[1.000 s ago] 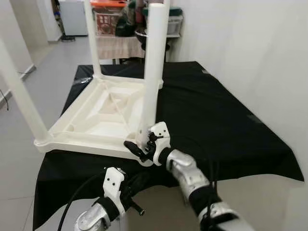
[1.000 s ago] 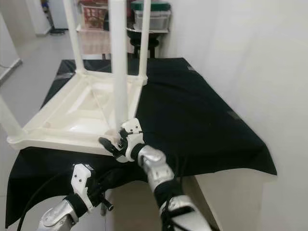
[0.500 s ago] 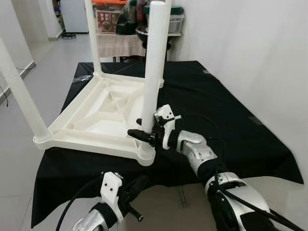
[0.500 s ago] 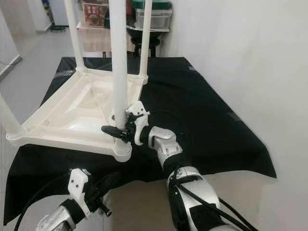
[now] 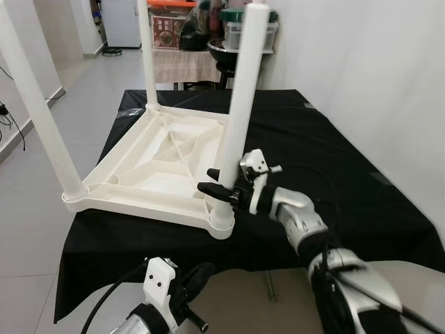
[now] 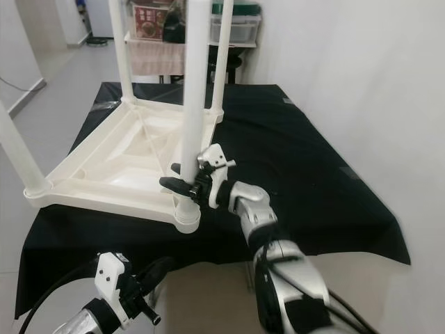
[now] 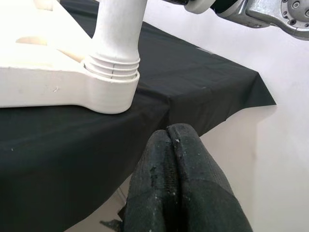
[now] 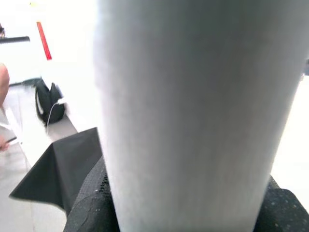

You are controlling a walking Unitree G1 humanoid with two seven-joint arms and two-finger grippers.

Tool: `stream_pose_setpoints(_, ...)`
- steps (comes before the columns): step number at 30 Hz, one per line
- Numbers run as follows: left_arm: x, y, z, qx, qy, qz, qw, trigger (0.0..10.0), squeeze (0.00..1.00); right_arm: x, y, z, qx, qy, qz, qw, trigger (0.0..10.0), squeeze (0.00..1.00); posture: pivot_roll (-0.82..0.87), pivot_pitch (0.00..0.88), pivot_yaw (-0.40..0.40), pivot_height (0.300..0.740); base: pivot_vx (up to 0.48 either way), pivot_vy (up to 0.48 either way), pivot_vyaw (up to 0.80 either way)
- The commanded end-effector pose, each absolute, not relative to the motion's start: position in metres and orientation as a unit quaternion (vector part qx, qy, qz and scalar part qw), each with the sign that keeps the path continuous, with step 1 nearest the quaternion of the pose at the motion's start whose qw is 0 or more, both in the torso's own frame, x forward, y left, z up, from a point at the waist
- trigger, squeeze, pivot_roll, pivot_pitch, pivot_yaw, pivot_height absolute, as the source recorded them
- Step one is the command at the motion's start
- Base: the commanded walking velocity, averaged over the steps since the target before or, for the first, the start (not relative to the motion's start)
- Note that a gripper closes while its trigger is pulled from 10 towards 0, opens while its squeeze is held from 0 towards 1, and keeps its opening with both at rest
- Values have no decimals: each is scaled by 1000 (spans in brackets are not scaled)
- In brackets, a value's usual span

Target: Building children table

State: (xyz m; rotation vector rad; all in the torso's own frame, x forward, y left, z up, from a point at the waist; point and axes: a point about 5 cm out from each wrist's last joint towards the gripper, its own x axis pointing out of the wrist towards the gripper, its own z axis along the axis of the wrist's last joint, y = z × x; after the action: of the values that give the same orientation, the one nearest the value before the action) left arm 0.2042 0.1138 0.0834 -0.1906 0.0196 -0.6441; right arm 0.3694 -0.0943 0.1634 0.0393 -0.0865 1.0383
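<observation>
White children table (image 5: 149,167) upside down on black-draped table (image 5: 334,160), legs up. Right claw (image 5: 221,192) pinching near-corner leg (image 5: 236,118) just above its socket. Left claw (image 7: 171,159) pressed together, low, below draped table's near edge, apart from children table.

The table (image 5: 163,163) looks like smooth white plastic with a faint sheen, and the leg (image 5: 236,118) I hold is the same plain white, ribbed where it meets its socket (image 7: 112,67). My right gripper (image 5: 217,193) has matt black fingers; its wrist shell is glossy white plastic, the arm brushed silver metal. My left fingers (image 7: 179,188) show coarse, grainy black padding. The cloth (image 5: 327,167) is matt black fabric, softly creased at its edges.
</observation>
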Motion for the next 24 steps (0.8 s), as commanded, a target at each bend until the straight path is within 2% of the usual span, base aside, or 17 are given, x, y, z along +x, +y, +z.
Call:
stream_pose_setpoints(1,203,115,83,-93,16,-320,943,10000,0,368,-102,162,41,-60,470,879,0,0,65,0,-76,740,0,0,0)
stream_pose_setpoints(2,204,116,83,-93,17,-320,943,10000,0,371,-103,146,37,-36,279,959,0,0,41,0,-72,740,0,0,0)
stream_pose_setpoints(3,207,118,83,-93,18,-319,943,10000,0,344,-77,116,48,-7,209,977,0,0,18,0,-44,740,0,0,0)
stream_pose_setpoints(6,207,118,83,-93,18,-319,943,10000,0,344,-77,116,48,-7,209,977,0,0,18,0,-44,740,0,0,0)
stream_pose_setpoints(7,210,118,82,-93,19,-319,943,10000,0,322,-60,98,42,22,173,984,0,0,8,0,-39,740,0,0,0)
stream_pose_setpoints(9,213,117,81,-91,20,-321,943,10000,0,323,-61,95,27,29,154,987,0,0,17,0,-52,740,0,0,0)
stream_pose_setpoints(13,219,116,81,-92,16,-317,944,10000,0,346,-66,105,10,31,176,984,0,0,34,0,-78,740,0,0,0)
stream_pose_setpoints(14,220,115,81,-91,13,-313,945,10000,0,349,-63,108,12,32,180,983,902,0,43,0,-85,740,0,0,0)
stream_pose_setpoints(16,221,115,81,-89,11,-310,946,10000,0,352,-61,109,13,32,182,983,902,0,45,0,-87,740,0,0,0)
stream_pose_setpoints(17,222,114,81,-87,9,-308,947,10000,0,355,-59,112,13,33,190,981,10000,0,47,0,-89,740,0,0,0)
stream_pose_setpoints(18,222,114,81,-87,9,-308,947,10000,0,355,-59,112,13,33,190,981,10000,0,47,0,-89,740,0,0,0)
stream_pose_setpoints(19,223,113,81,-87,9,-307,948,10000,0,356,-57,117,15,27,215,976,10000,1000,47,0,-90,740,0,0,0)
stream_pose_setpoints(24,225,112,81,-89,11,-309,947,10000,0,364,-54,140,33,-5,291,956,10000,1000,48,0,-92,740,0,0,0)
